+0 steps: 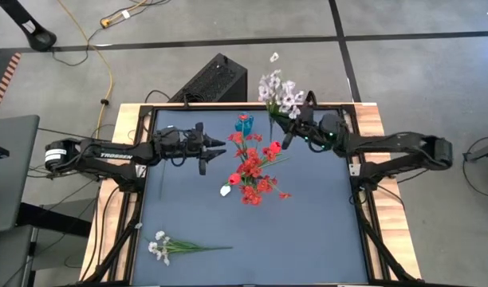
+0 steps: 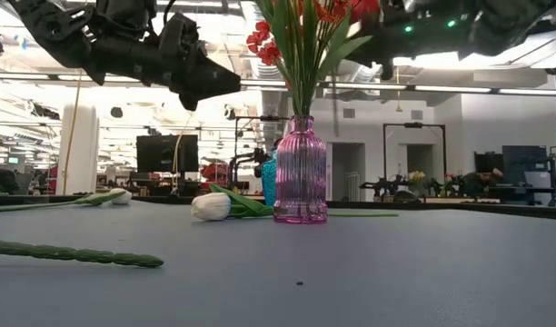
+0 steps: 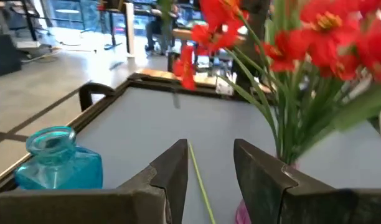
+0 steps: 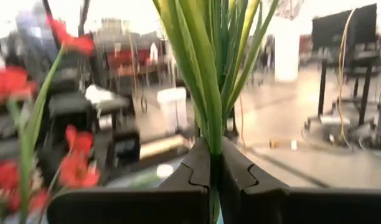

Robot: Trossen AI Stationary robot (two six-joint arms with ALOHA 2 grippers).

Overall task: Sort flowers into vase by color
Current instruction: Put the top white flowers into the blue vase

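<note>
A pink glass vase (image 2: 301, 169) stands mid-table and holds red flowers (image 1: 253, 169). A blue vase (image 1: 244, 123) stands behind it, toward the far edge. A white tulip (image 2: 210, 206) lies on the table left of the pink vase. A whitish spray (image 1: 160, 247) lies at the near left. My left gripper (image 3: 209, 152) hovers open left of the red flowers, above a thin green stem (image 3: 200, 183). My right gripper (image 4: 213, 155) is raised near the far edge, shut on another whitish spray (image 1: 280, 92). My right gripper pinches the whitish spray's bundled green stems and leaves (image 4: 209, 134) between its two shut fingers, which lie across the stems. The spray is lifted clear of the table. Its blossoms (image 1: 281, 89) reach out past the table's far edge.
A black box (image 1: 216, 80) sits on the floor beyond the far edge. A raised frame (image 1: 148, 171) borders the dark table top. The near right of the table (image 1: 308, 239) shows bare surface. A green stem (image 2: 74, 254) lies close to the low camera.
</note>
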